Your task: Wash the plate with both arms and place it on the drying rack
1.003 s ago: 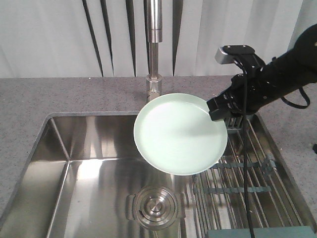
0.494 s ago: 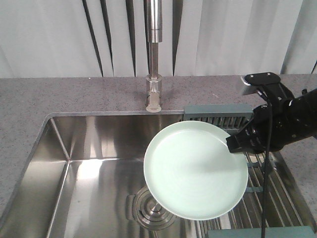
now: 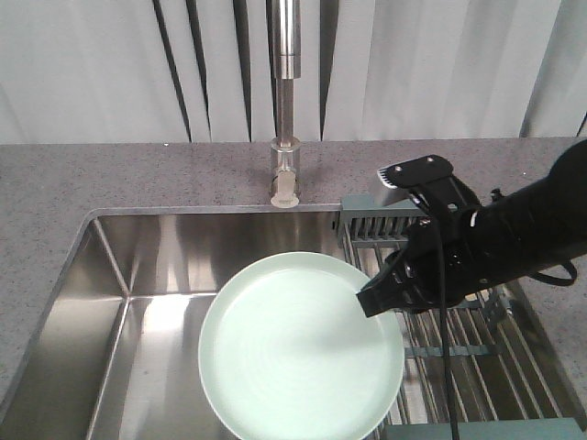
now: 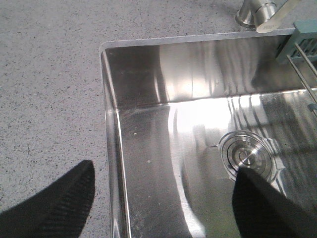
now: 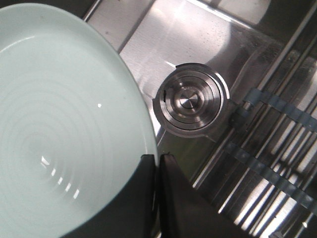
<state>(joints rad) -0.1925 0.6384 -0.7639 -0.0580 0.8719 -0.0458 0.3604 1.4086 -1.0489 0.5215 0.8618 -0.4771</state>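
Note:
The pale mint-green plate [image 3: 301,346] hangs flat over the sink basin, near the front. My right gripper [image 3: 371,302] is shut on the plate's right rim. In the right wrist view the two black fingers pinch the edge of the plate [image 5: 59,124], with the right gripper [image 5: 157,161] closed tight around it. The drying rack [image 3: 463,353] of steel bars lies to the right of the plate, under the right arm. My left gripper [image 4: 158,198] is open with nothing between its fingers; it hovers over the sink's left wall and does not show in the front view.
A tall steel faucet [image 3: 285,92] stands behind the sink [image 3: 138,266]. The round drain [image 5: 190,101] lies below the plate's edge and also shows as the drain [image 4: 246,156]. Speckled grey countertop [image 3: 83,174] surrounds the basin. Rack bars [image 5: 277,148] run on the right.
The right arm has carried the plate from near the faucet toward the front, then leftward and lower over the basin. The grip on the rim has stayed the same.

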